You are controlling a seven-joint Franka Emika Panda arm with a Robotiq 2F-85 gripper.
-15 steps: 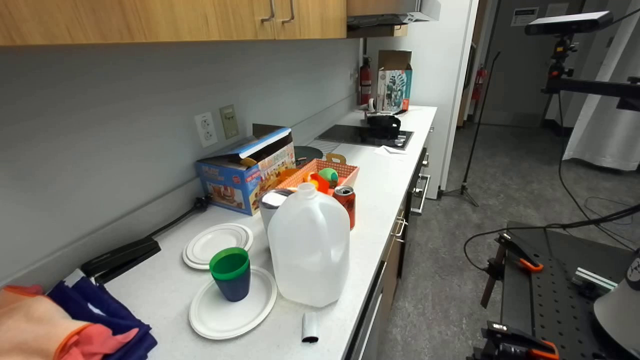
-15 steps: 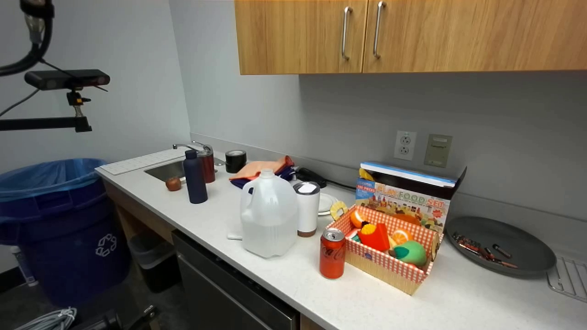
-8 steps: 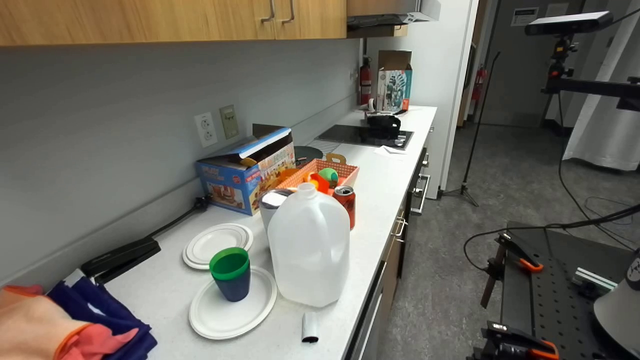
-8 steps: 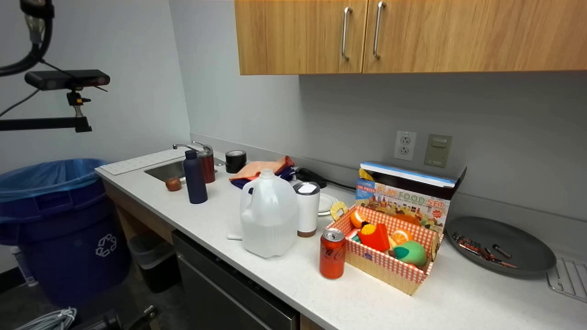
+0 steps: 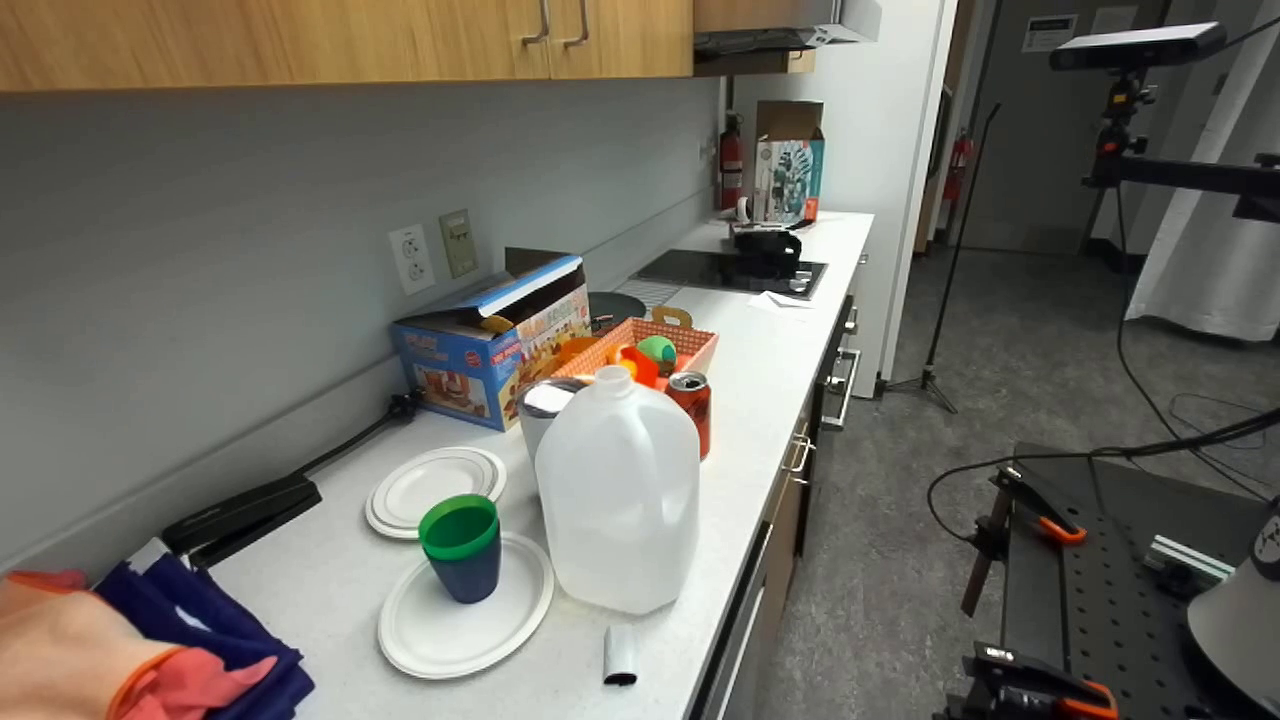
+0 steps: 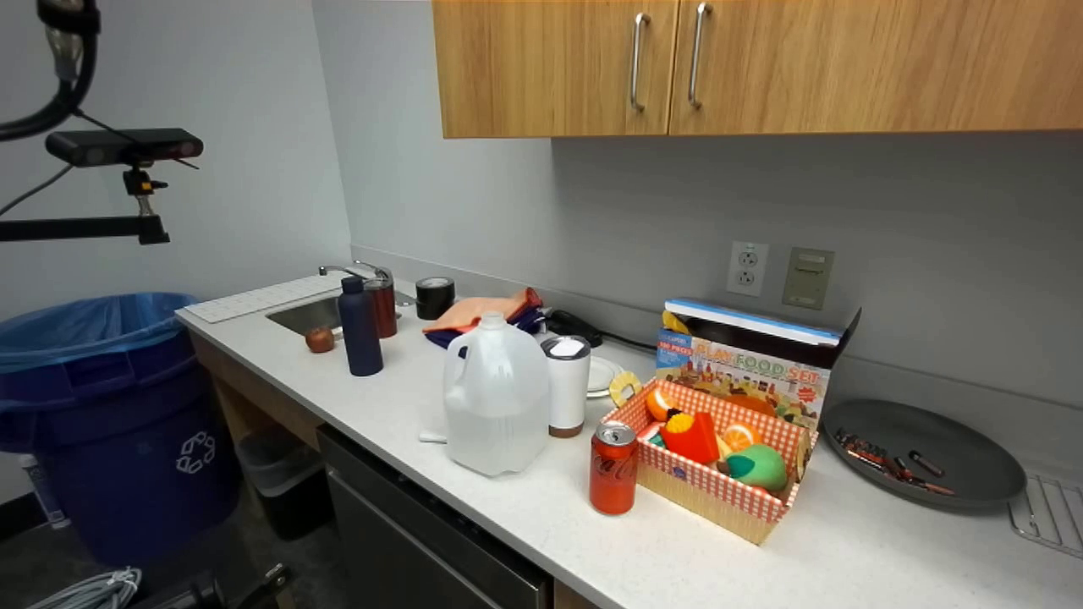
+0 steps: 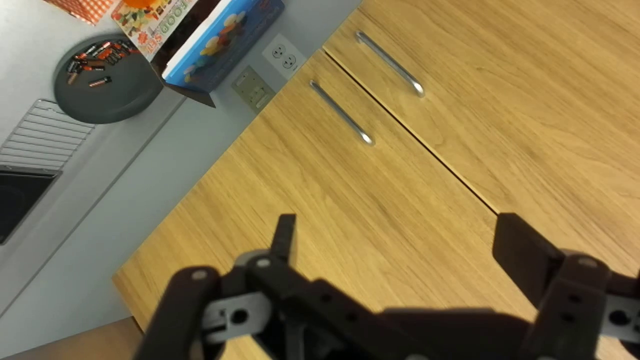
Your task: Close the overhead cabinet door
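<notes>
The overhead cabinet has two flat honey-brown wooden doors side by side, seen in both exterior views. One door [image 6: 846, 68] also shows in an exterior view [image 5: 625, 45] and fills the middle of the wrist view [image 7: 300, 170]. The neighbouring door [image 6: 541, 76] also shows in the wrist view [image 7: 510, 90]. Both look shut and level, with a thin dark seam between them; no contents show. Each has a slim metal handle, one [image 7: 342, 112] on either side of the seam. My gripper [image 7: 395, 215] is open and empty in front of the doors; I cannot tell whether it touches.
Below is a white counter with a milk jug [image 5: 620, 500], a red can [image 6: 613, 469], a checked basket [image 6: 711, 499], a play-food box [image 5: 490, 345] and a dark plate [image 6: 931, 457]. A range hood [image 5: 770, 40] adjoins the cabinet. The arm's base [image 5: 1240, 620] stands on a black table.
</notes>
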